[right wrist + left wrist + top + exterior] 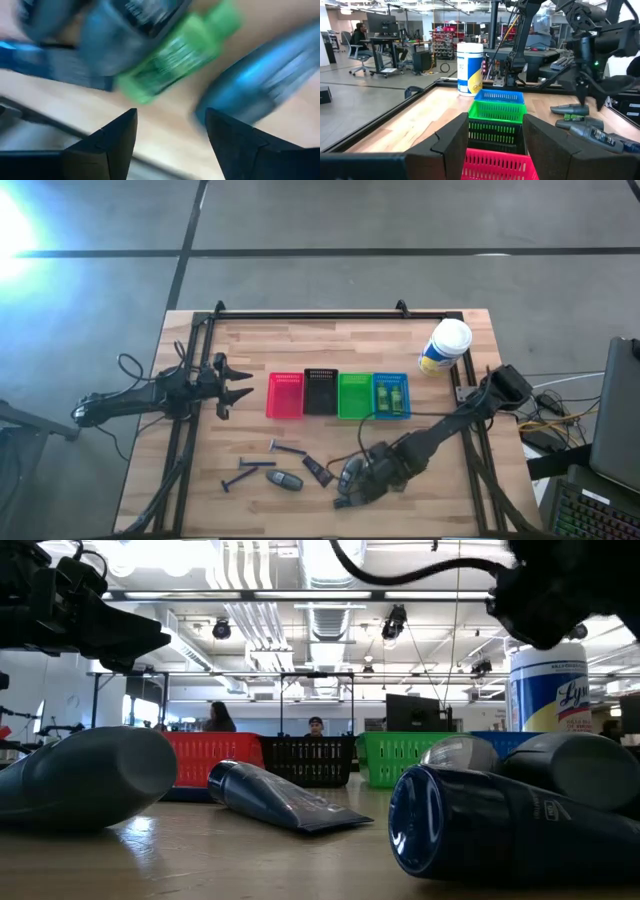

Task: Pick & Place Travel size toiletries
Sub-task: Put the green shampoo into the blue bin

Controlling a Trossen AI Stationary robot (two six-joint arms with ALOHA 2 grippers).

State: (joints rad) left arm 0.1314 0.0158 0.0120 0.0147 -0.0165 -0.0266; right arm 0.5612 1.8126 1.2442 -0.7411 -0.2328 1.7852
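Note:
Travel size toiletries lie near the table's near edge: thin razors (288, 448) (250, 464), a grey oval piece (284, 479) and a dark tube (317, 471). More sit under my right gripper (352, 488). It hovers open (170, 135) over a green bottle (175, 55), another grey oval piece (265, 95) and a dark tube (55, 65), touching none. Green bottles (391, 397) lie in the blue basket. My left gripper (243, 385) waits open (497, 137) at the table's left, pointing at the red basket (285, 395).
Red, black (320, 392), green (354, 395) and blue (391, 380) baskets stand in a row mid-table. A white-capped yellow-and-blue canister (445, 347) stands near the far right corner. A black rail frame (300, 315) rims the table. People sit in the room beyond (218, 716).

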